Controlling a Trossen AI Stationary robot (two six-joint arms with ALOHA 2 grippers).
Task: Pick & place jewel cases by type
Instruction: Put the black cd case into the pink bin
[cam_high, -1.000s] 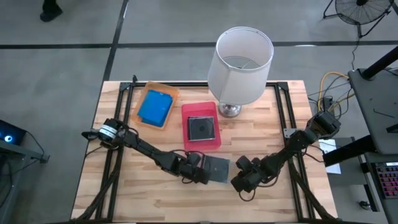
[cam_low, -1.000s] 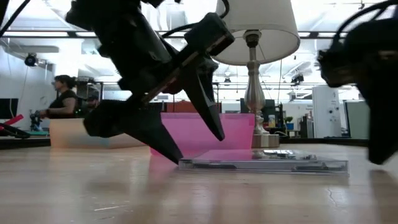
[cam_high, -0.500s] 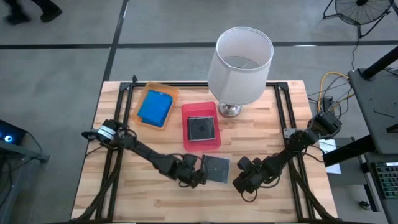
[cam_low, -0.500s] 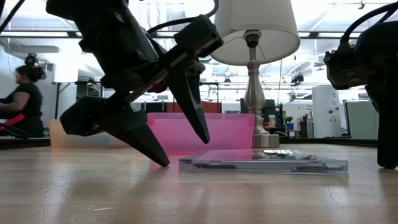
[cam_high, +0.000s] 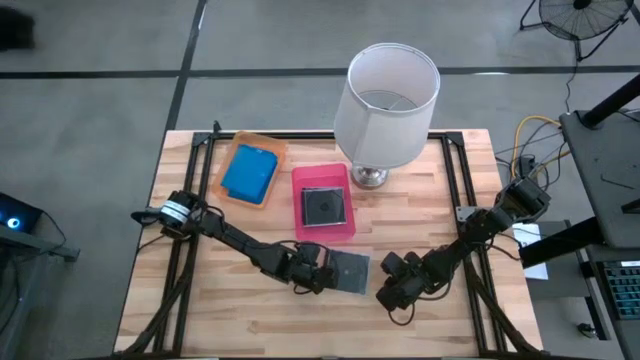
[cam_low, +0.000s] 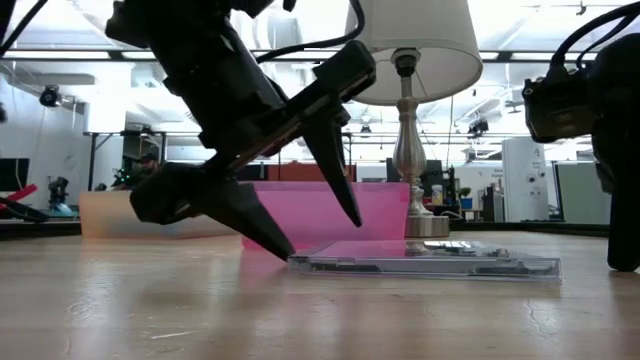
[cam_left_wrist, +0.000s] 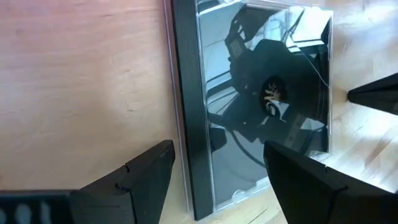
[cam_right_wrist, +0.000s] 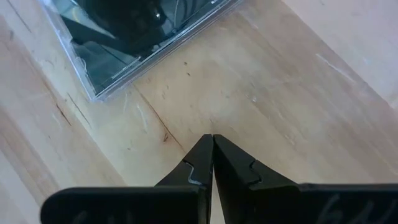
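Sorting is nearing its end on the table (cam_high: 430, 215): bright blue jewel cases (cam_high: 249, 173) are lying in the orange tray (cam_high: 232, 150), left of the lamp (cam_high: 390, 100), and a dark case (cam_high: 324, 207) is sitting in the pink tray (cam_high: 322, 233) just in front of the lamp's base; how many are stacked in each tray cannot be told. One grey clear case (cam_high: 348, 271) is lying flat on the wood, in front of the pink tray. The left gripper (cam_high: 322, 277) is straddling its near edge with jaws spread wide, gripping nothing yet. The right gripper (cam_high: 383, 295) is waiting beside that case, jaws pressed together and empty.
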